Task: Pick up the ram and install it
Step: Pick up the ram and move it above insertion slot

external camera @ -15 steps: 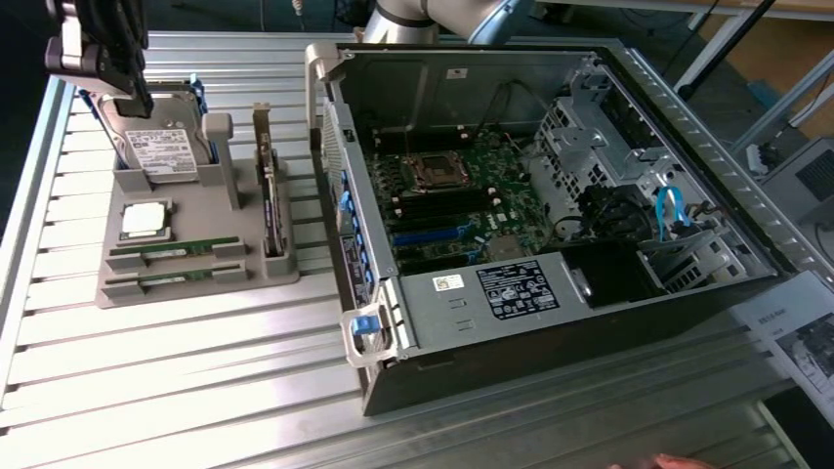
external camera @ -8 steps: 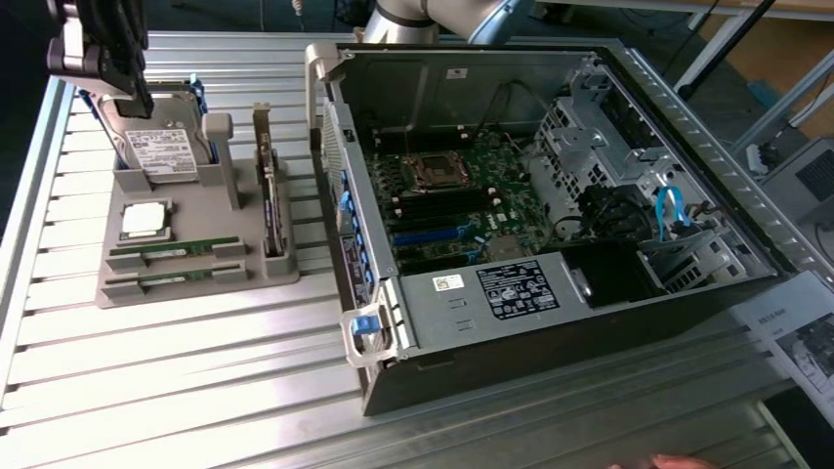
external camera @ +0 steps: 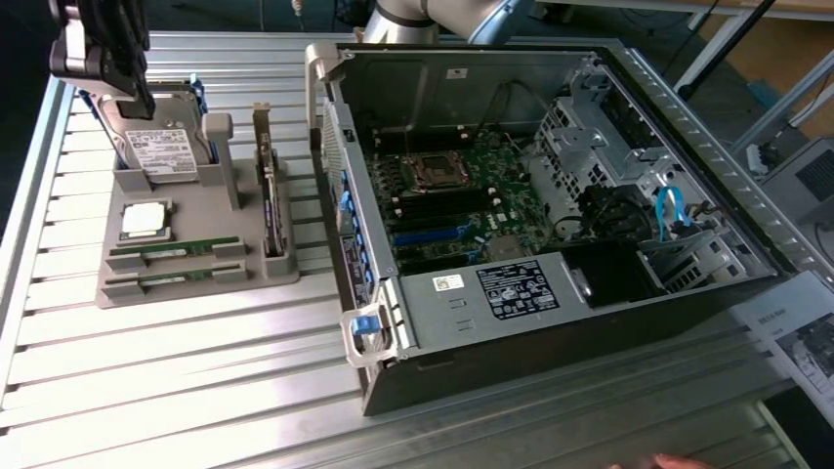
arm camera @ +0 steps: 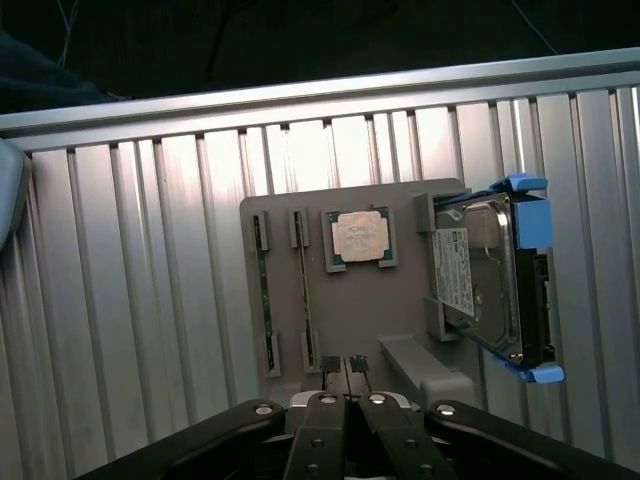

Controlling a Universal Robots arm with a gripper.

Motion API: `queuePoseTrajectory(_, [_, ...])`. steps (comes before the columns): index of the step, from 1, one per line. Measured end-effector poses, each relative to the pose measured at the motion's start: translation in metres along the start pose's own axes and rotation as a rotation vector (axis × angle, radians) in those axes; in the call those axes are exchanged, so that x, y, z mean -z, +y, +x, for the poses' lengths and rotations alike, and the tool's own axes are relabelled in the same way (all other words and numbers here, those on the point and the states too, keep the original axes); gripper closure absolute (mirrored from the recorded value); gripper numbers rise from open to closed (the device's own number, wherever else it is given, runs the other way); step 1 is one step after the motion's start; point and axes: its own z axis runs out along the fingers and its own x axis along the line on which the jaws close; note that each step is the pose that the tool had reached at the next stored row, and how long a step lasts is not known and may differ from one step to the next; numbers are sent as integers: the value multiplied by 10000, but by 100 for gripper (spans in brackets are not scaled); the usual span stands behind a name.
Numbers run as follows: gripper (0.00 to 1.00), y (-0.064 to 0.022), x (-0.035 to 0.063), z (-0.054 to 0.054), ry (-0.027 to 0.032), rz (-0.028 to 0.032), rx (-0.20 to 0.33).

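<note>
Hovering tool point(arm camera: 347, 367), fully closed, above tray point(arm camera: 400, 300)

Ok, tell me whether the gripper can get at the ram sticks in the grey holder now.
Probably yes. The gripper hangs above the grey holder, fingers shut and empty, and both ram sticks lie uncovered in their slots. The hard drive stands off to one side. The fingers must open first.

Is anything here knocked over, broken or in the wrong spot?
Nothing stands out. Both ram sticks lie straight in the grey holder, the processor sits square in its recess, the hard drive stands in its slot, and the open computer case looks undamaged.
</note>
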Motion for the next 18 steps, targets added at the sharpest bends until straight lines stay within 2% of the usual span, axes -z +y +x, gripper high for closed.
queuePoseTrajectory(11, [90,-2,-42,2,3,1,1])
queuePoseTrajectory(18, [90,-3,-102,3,4,1,0])
